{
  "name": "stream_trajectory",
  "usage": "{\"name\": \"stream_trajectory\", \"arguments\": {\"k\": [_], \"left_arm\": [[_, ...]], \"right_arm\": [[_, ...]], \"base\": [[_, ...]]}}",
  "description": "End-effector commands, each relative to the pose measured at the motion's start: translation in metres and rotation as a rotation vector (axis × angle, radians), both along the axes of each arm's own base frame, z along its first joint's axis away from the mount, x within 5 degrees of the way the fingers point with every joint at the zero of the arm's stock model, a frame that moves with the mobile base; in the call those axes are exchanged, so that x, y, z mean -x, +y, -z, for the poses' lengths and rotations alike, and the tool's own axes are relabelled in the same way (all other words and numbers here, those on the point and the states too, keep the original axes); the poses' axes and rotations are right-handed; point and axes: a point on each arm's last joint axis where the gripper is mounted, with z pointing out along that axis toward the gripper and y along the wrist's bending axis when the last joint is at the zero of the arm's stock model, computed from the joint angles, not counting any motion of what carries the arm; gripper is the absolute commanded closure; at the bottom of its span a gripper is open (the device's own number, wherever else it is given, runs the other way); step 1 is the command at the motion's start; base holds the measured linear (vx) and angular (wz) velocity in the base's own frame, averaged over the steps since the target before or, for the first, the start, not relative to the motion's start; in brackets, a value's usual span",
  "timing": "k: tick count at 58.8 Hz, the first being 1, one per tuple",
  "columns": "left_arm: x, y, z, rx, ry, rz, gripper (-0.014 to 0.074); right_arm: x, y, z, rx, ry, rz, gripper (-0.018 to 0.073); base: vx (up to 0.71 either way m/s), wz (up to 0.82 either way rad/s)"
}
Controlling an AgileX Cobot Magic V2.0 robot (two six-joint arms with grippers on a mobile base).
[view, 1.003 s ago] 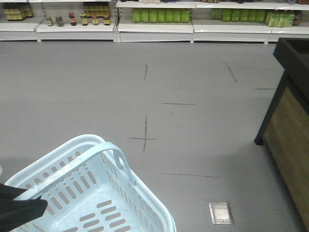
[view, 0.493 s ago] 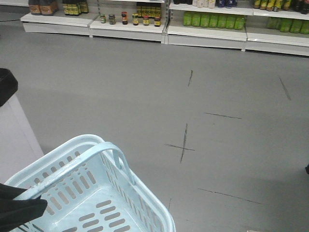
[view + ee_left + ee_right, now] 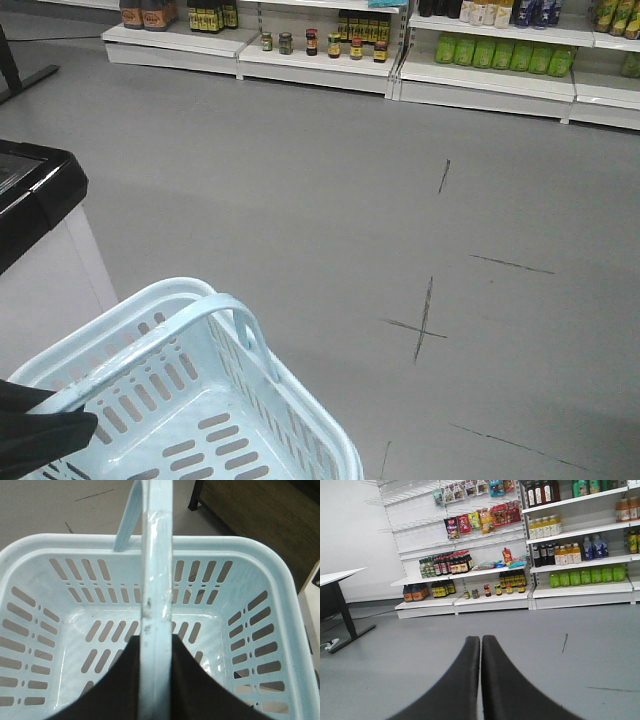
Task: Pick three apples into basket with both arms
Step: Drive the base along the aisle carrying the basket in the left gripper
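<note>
Pale-blue basket [image 3: 160, 290]: empty, handle [image 3: 157, 580] clamped lengthwise in left gripper [image 3: 156, 652]
Apples: 0 in view; right gripper [image 3: 480, 640] pinched together, free

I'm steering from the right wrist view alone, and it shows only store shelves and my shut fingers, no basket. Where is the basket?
Observer: The basket sits low on the left of the front view. The left gripper is clamped on its handle.
Operator: Any apples in it?
Observer: None. The left wrist view shows its slotted bottom bare.
Operator: Anything close by?
Observer: In the front view, a white counter with a black top stands just beyond the basket on the left.
</note>
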Motion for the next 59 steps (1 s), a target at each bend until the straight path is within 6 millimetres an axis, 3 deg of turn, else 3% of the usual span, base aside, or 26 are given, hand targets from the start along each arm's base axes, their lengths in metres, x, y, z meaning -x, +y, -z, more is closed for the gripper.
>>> {"name": "stream_trajectory", "arguments": {"k": [1, 59], "left_arm": [[-0.0017, -0.0027, -0.0155, 0.097, -0.062, -0.029, 0.0602], [-0.0017, -0.0027, -0.0155, 0.097, -0.062, -0.029, 0.0602]], "right_arm": [[0.0010, -0.0001, -0.0035, 0.010, -0.074, 0.004, 0.0565], [0.0010, -0.0001, -0.0035, 0.010, -0.074, 0.004, 0.0565]], "base": [[0.14, 0.03], [0.17, -0.13]]}}
